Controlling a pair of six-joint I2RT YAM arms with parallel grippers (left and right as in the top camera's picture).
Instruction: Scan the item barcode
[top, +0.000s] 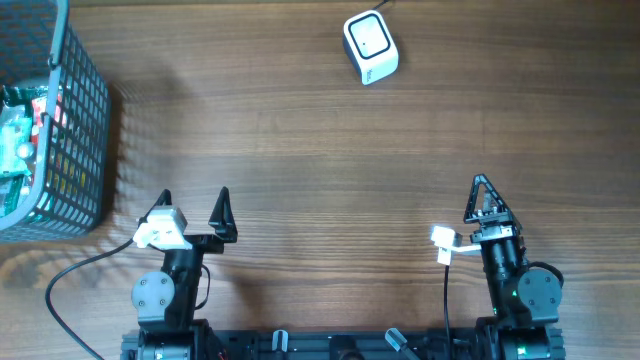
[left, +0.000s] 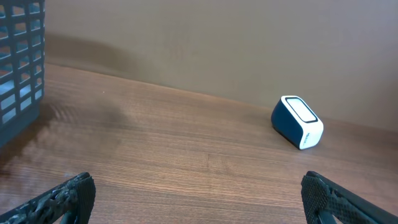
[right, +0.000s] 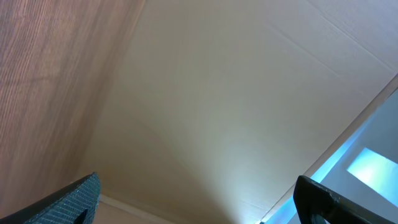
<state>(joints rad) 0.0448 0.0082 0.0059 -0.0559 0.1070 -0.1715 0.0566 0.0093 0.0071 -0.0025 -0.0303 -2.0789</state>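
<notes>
The packets (top: 22, 135) to be scanned lay jumbled in the basket (top: 85, 130), red, green and white, well ahead and off to the left of the left gripper (top: 193, 198), plainly the nearer of the two; through the mesh no single packet's long axis or barcode could be made out. That gripper hung empty over the surface (top: 320, 170), jaws wide apart, pointing forward. From it the scanner (top: 370, 47) stood far ahead and to the right, its white window facing up; the left wrist view showed it ahead, nearer the right-hand one of the two fingertips (left: 65, 196). The right gripper (top: 485, 198) was likewise spread wide and held nothing, turned on its side so its camera saw mostly wall; the scanner lay ahead and to its left, the basket far across. Nothing stood on the wood between the left gripper and the basket, though the tall basket wall would likely force a reach from above
</notes>
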